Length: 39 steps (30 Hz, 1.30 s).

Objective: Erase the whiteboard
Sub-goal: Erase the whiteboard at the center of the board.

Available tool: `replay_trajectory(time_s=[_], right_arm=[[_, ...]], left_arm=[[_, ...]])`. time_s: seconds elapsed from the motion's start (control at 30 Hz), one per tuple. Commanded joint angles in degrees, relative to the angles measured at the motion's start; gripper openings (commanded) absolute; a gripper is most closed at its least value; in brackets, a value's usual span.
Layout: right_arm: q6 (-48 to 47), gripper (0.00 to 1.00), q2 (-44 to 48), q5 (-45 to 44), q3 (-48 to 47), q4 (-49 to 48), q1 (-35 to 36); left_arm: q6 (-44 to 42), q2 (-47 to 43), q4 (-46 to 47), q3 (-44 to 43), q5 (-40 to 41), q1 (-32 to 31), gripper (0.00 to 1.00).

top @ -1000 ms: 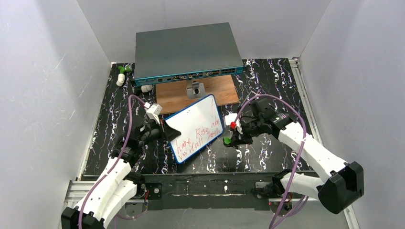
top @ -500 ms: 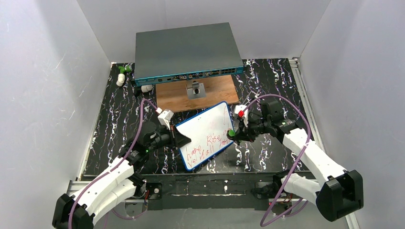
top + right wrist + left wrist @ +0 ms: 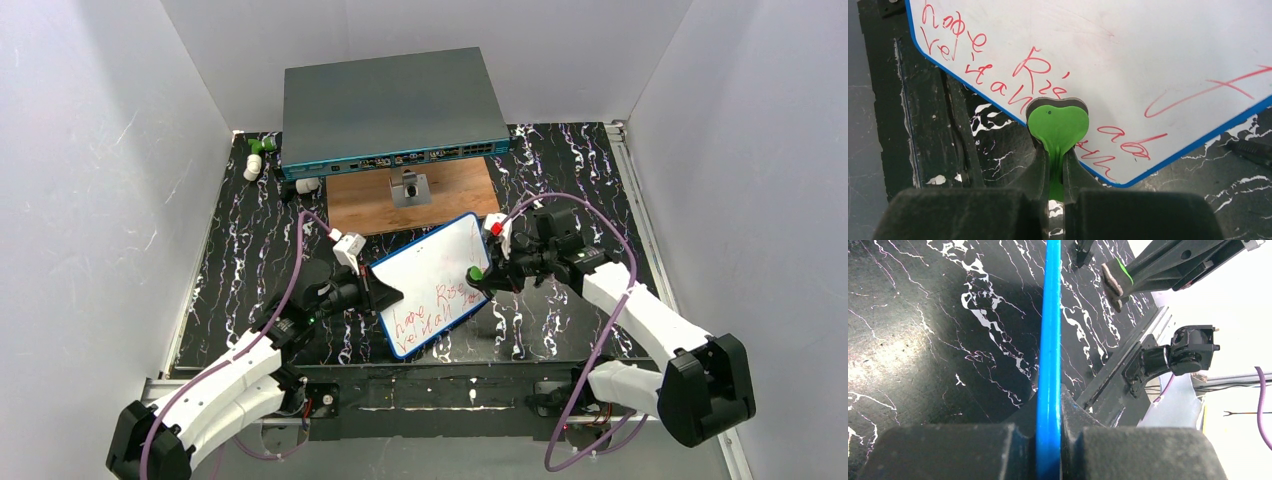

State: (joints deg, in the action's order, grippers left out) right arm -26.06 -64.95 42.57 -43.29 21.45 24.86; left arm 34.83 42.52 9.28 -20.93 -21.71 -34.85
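Wiping is under way: in front of the switch (image 3: 390,105), on its side nearer the arms, the left gripper (image 3: 1049,407) is clenched on the blue frame (image 3: 1049,330) of the whiteboard (image 3: 430,280), steadying it. The right gripper (image 3: 1057,167) grasps a green eraser (image 3: 1058,122) pressed on the board among the red writing (image 3: 973,55). Most words are unwiped, so the next move likely calls for firm strokes across both lines, then over the stray mark (image 3: 1208,92) toward the switch, with the left grip firm.
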Motion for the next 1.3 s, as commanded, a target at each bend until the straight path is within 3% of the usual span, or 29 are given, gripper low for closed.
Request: replay_trajectory(time_s=[0.0, 0.27, 1.27], right_arm=[[1.1, 0.01, -1.6, -0.6, -1.8, -2.9, 1.8], [0.5, 0.01, -6.0, -2.6, -8.3, -0.3, 4.7], [15.6, 0.01, -7.9, -7.3, -2.7, -15.3, 4.8]], left_arm=[[-1.0, 0.3, -1.3, 0.8, 1.8, -0.7, 0.0], [-0.2, 0.3, -1.5, 1.0, 2.6, -1.4, 0.0], [0.4, 3.3, 2.7, 2.6, 3.6, -2.9, 0.0]])
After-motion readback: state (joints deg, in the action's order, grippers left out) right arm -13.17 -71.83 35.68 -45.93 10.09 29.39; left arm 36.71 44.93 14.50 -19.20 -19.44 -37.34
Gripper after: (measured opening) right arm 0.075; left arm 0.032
